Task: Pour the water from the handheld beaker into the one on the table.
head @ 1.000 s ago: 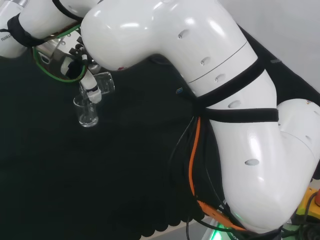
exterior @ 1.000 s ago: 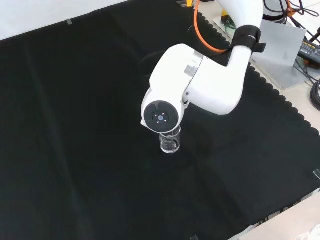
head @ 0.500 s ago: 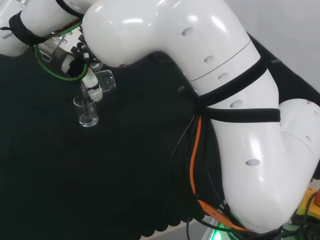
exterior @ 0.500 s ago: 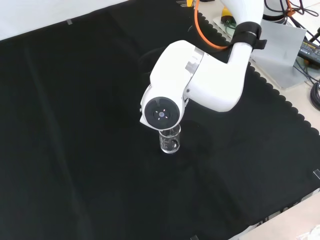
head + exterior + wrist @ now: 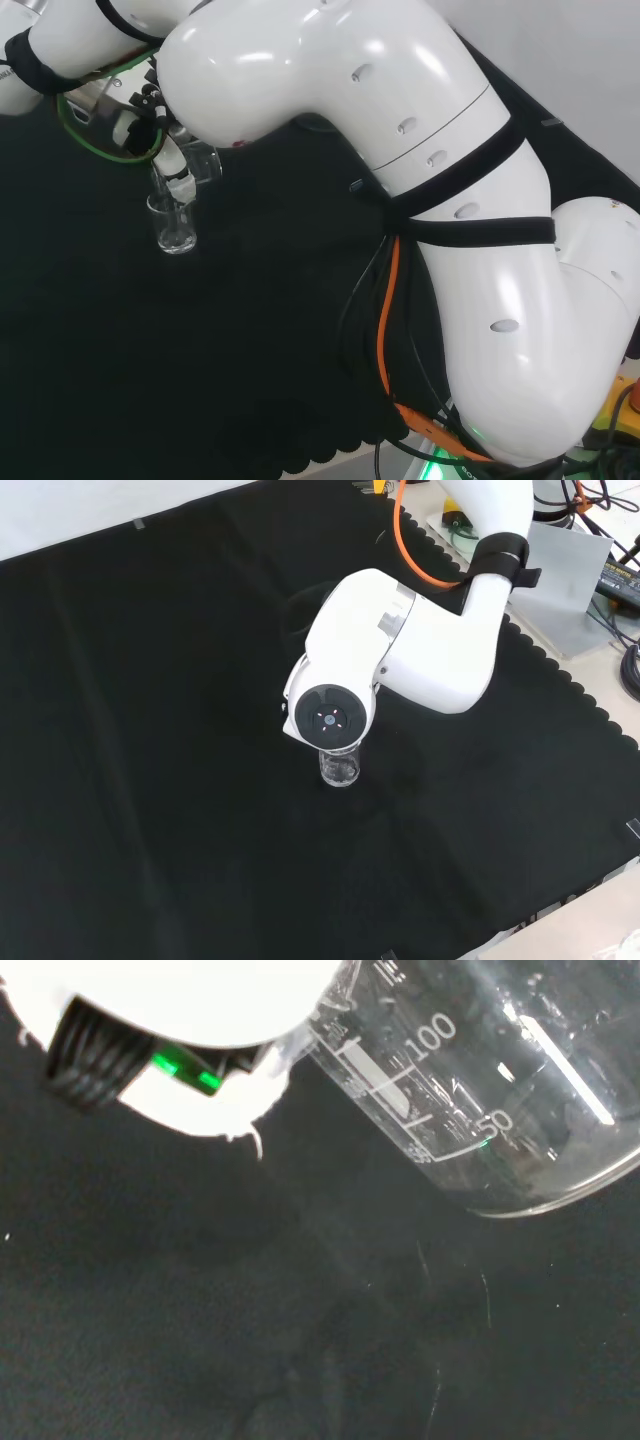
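In the head view my hand (image 5: 160, 140) is curled round a clear handheld beaker (image 5: 203, 160), tipped on its side just above a second clear beaker (image 5: 175, 222) standing upright on the black cloth. One finger (image 5: 179, 183) reaches down toward the standing beaker's rim. In the wrist view the held beaker (image 5: 480, 1080) is close and slanted, with printed marks and drops on its wall, beside a white part of the hand (image 5: 190, 1030). In the front view the standing beaker (image 5: 339, 767) shows just below the arm's round grey cap (image 5: 330, 718). How much water either beaker holds is unclear.
The arm's big white links (image 5: 400, 150) take up the right of the head view, with orange and black cables (image 5: 385, 330) hanging below. The scalloped edge of the cloth (image 5: 560, 690) runs along the right of the front view, with boxes and cables beyond.
The hand with the held beaker has shifted slightly left and up in the head view. The link in the front view moved a little right. The standing beaker stayed put.
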### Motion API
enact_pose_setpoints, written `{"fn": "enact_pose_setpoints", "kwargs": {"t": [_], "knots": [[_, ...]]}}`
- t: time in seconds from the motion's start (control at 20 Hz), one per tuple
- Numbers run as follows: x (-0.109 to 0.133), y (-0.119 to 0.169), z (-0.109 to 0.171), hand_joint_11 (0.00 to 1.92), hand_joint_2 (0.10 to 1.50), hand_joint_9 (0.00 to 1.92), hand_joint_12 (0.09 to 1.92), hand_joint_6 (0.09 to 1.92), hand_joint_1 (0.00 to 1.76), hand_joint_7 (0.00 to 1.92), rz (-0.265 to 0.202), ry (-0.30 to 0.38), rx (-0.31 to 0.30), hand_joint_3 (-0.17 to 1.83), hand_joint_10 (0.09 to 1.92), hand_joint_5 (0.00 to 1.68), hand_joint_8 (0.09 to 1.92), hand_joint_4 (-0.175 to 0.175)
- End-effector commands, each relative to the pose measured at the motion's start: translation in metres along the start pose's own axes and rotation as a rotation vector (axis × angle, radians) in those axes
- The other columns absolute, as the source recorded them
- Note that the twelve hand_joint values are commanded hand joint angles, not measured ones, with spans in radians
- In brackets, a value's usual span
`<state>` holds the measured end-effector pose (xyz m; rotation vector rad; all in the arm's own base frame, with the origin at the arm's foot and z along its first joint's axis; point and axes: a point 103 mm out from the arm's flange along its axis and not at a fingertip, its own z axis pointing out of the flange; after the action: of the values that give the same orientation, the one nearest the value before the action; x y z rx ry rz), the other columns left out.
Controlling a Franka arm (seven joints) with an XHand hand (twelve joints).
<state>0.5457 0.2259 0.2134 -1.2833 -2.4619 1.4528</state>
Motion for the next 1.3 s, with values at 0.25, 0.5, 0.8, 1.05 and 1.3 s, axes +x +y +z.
{"fn": "enact_pose_setpoints", "kwargs": {"t": [0.25,0.5,0.8,1.05,1.3], "knots": [[0.006,0.0,-0.001,1.17,0.55,1.46,0.82,1.02,1.3,1.2,0.01,-0.025,0.011,0.95,0.93,1.14,0.99,-0.175],[0.001,-0.003,0.007,1.16,0.55,1.46,0.82,1.02,1.3,1.2,0.0,0.015,-0.02,0.95,0.93,1.14,0.99,-0.175],[0.002,-0.004,0.004,1.16,0.55,1.46,0.82,1.02,1.3,1.2,-0.005,0.016,-0.029,0.95,0.93,1.14,0.99,-0.175],[-0.011,-0.008,0.016,1.17,0.55,1.46,0.82,1.02,1.3,1.2,-0.007,0.034,-0.046,0.95,0.93,1.14,0.99,-0.175],[-0.014,-0.012,0.014,1.17,0.55,1.46,0.82,1.02,1.3,1.21,-0.013,0.055,-0.078,0.95,0.93,1.14,0.99,-0.175]]}}
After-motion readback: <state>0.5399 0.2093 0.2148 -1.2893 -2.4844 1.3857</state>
